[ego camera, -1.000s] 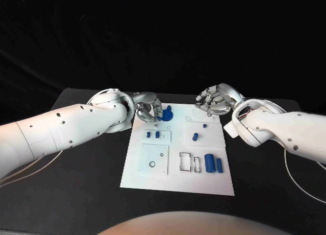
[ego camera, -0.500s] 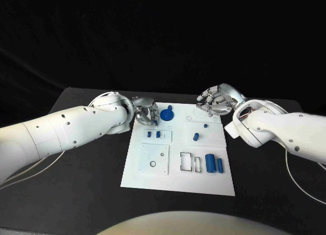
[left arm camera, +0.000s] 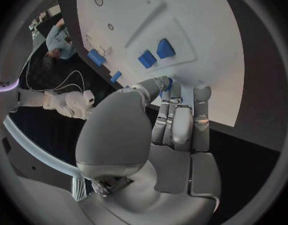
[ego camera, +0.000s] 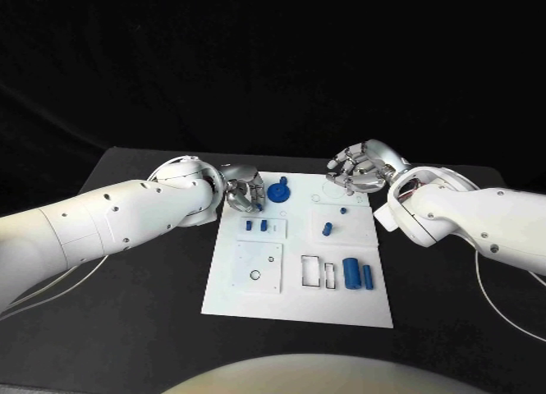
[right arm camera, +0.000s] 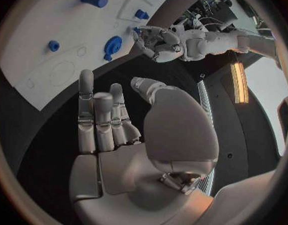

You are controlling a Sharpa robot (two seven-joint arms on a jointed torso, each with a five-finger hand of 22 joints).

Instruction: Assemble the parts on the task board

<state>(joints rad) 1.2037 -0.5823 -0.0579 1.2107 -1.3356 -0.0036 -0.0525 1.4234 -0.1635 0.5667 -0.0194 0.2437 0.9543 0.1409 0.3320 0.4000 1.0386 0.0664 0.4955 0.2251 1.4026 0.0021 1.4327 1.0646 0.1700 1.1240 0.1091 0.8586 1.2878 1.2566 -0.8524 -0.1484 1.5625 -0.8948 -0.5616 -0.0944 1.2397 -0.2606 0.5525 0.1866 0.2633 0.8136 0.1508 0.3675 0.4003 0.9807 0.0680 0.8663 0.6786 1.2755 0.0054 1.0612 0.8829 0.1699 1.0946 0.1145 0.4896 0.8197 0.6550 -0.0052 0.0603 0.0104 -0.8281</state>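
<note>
Both hands are at the far end of the board (ego camera: 255, 300).
The left hand (ego camera: 245, 190), fingers curled with a small blue part in them, is beside the round blue part (ego camera: 280, 194); the right hand (ego camera: 360, 169) is half-curled and empty.

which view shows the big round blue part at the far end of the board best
The right wrist view: the round blue part sits unobstructed on the task board, with the left robot hand just beside it. The head view shows it small, next to that robot hand. The left wrist view gives no clear sight of it.
</note>
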